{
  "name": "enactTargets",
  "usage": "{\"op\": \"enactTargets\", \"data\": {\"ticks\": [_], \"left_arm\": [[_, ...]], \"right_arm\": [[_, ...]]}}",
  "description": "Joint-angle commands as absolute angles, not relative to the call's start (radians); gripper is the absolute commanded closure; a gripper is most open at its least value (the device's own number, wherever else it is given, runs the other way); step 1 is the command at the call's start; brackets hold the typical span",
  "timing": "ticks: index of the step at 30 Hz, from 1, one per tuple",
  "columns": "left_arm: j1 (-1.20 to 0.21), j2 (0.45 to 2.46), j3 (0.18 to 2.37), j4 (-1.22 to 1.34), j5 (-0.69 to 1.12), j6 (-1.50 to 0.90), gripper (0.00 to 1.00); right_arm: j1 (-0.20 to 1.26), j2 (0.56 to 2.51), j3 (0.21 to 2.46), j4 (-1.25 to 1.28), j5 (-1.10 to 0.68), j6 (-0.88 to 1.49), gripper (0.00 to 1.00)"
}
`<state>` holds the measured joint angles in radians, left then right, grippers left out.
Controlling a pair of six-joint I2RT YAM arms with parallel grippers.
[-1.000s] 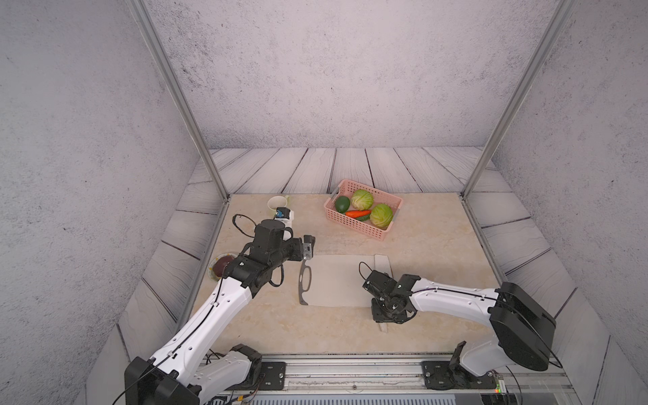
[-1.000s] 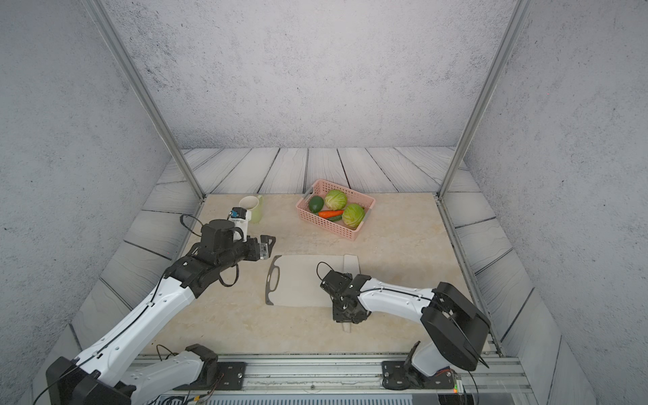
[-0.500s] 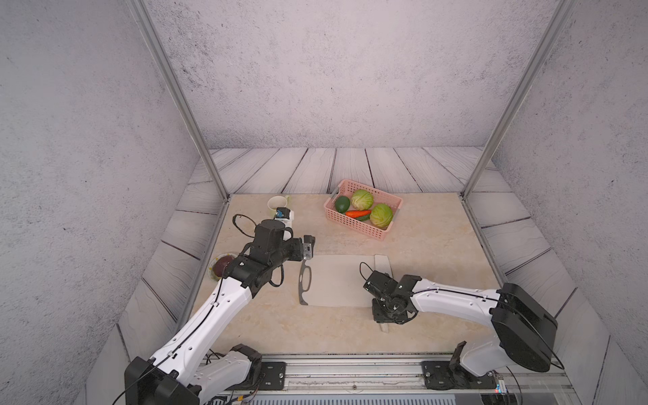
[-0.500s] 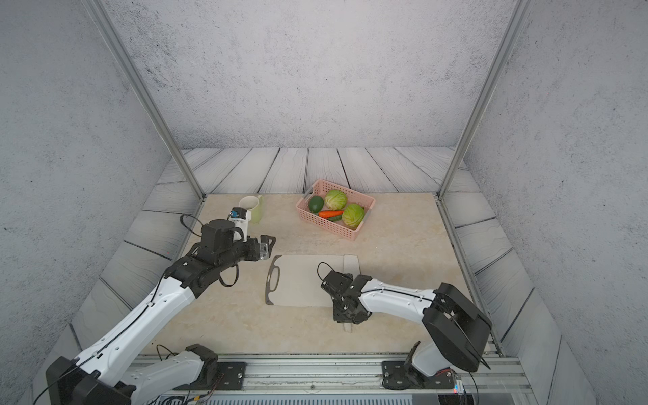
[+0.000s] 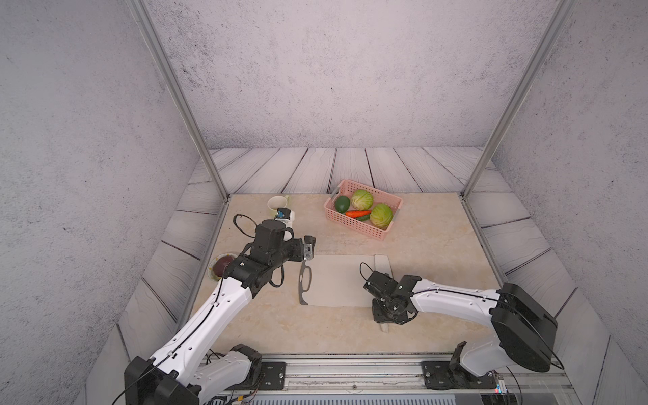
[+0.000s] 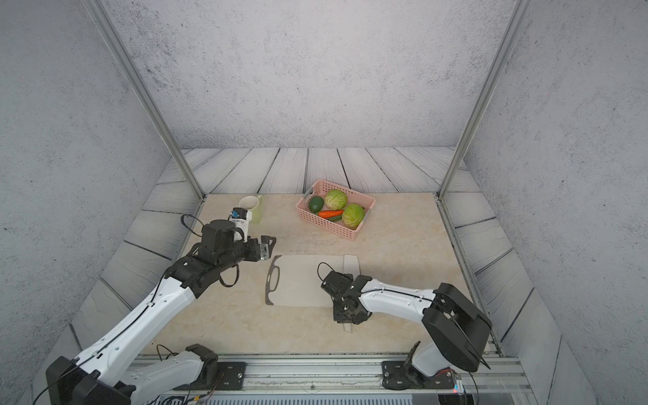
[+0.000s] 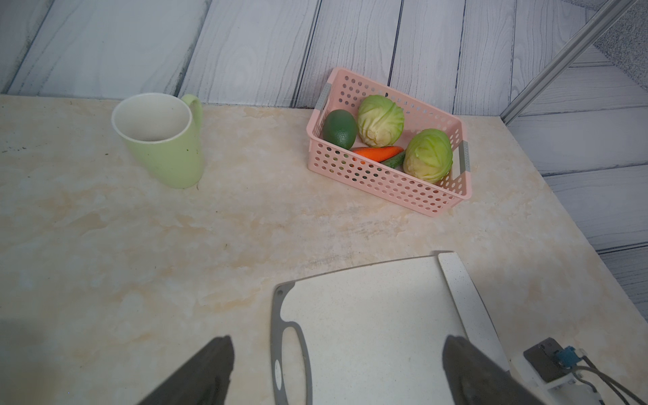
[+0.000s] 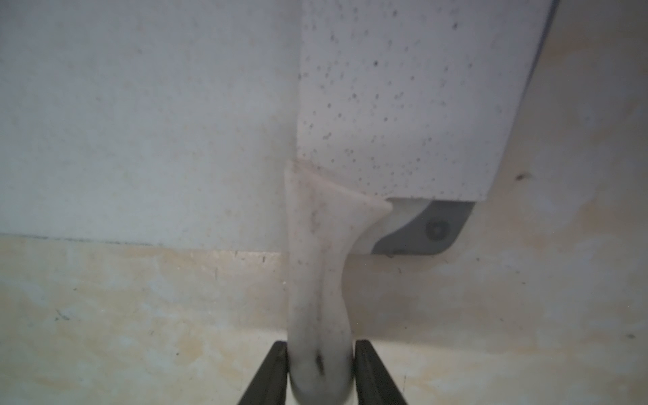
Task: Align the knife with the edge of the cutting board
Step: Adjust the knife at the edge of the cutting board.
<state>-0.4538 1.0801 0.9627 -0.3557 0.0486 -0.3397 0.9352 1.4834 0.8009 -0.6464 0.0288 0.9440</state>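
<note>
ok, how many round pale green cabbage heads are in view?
2 round pale green cabbage heads, both in the pink perforated plastic basket: one beside the dark green avocado, the other at the opposite end. Another could be hidden beneath them.

Cutting board (image 5: 336, 280) in the middle of the surface (image 5: 438, 245), knife (image 5: 381, 263) along its right end.
The knife's blade lies on the board, its handle reaching past the near edge, with a finger of the right gripper (image 8: 321, 345) on each side. The left gripper (image 5: 308, 248) hangs near the board's back left corner. Behind the board to the right, a basket (image 5: 354, 224) holds cabbages (image 5: 362, 199), an avocado (image 5: 342, 203) and a carrot (image 5: 357, 213); a mug (image 5: 277, 202) stands back left; a plate (image 5: 211, 275) lies at the left edge.
</note>
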Motion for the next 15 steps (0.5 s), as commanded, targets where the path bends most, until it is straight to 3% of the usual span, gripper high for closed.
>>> {"op": "enactTargets", "data": {"ticks": [1,15], "left_arm": [[-0.461,1.069,0.991,-0.362,0.04,-0.328,0.02],[-0.462,1.072,0.992,-0.362,0.04,-0.328,0.02]], "right_arm": [[0.94,1.492,0.79,-0.646,0.034,0.955,0.64],[0.94,1.484,0.786,-0.649,0.038,0.957,0.64]]}}
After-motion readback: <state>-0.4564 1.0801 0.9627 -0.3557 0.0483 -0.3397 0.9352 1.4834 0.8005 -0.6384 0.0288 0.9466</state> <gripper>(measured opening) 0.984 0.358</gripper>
